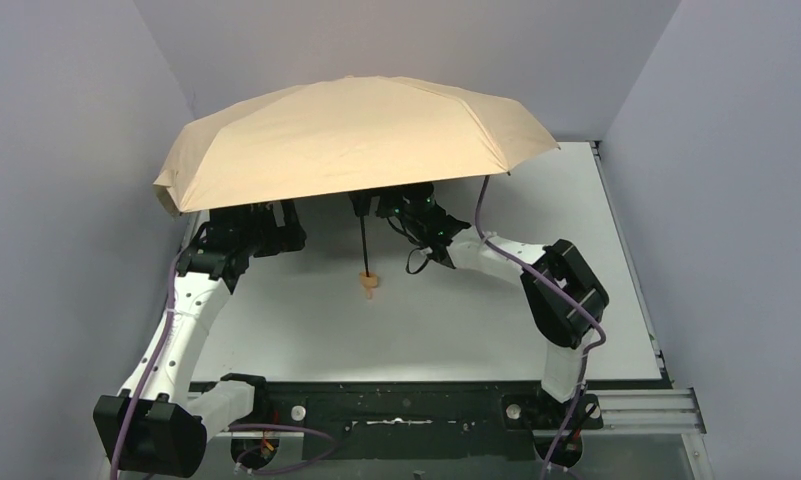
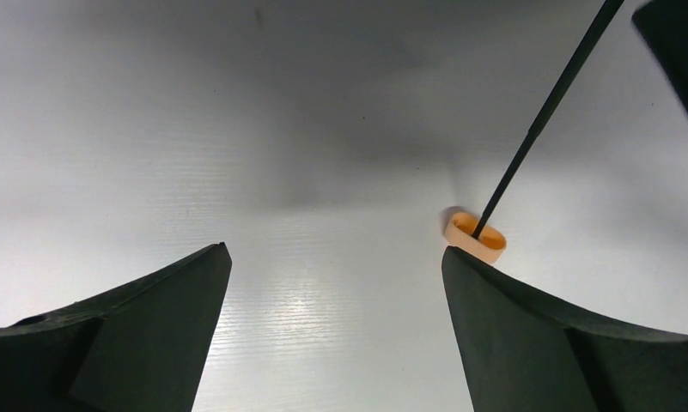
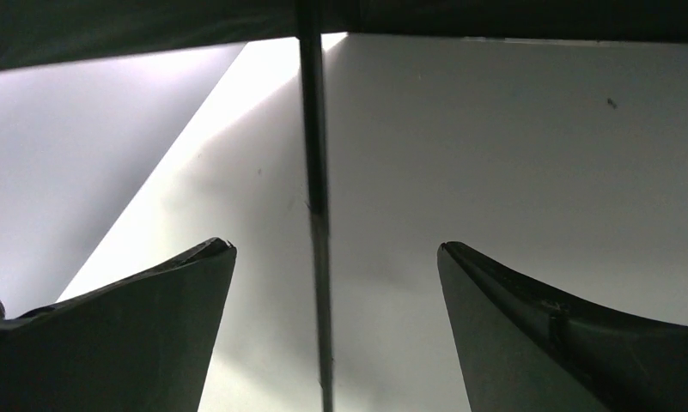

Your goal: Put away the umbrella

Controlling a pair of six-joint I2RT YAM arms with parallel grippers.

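The umbrella (image 1: 361,135) stands open, its beige canopy spread over both grippers. Its thin black shaft (image 1: 363,238) runs down to the small tan handle (image 1: 368,282), which rests on the white table. My left gripper (image 1: 279,224) is under the canopy's left side, open and empty (image 2: 334,249); in the left wrist view the handle (image 2: 476,237) sits just beyond the right fingertip (image 2: 460,262). My right gripper (image 1: 394,208) is open (image 3: 336,246), with the shaft (image 3: 314,154) passing between its fingers without touching either.
The white table (image 1: 306,320) has grey walls to the left, back and right. The canopy's rim reaches close to the left wall. A black rail with the arm bases (image 1: 396,410) runs along the near edge.
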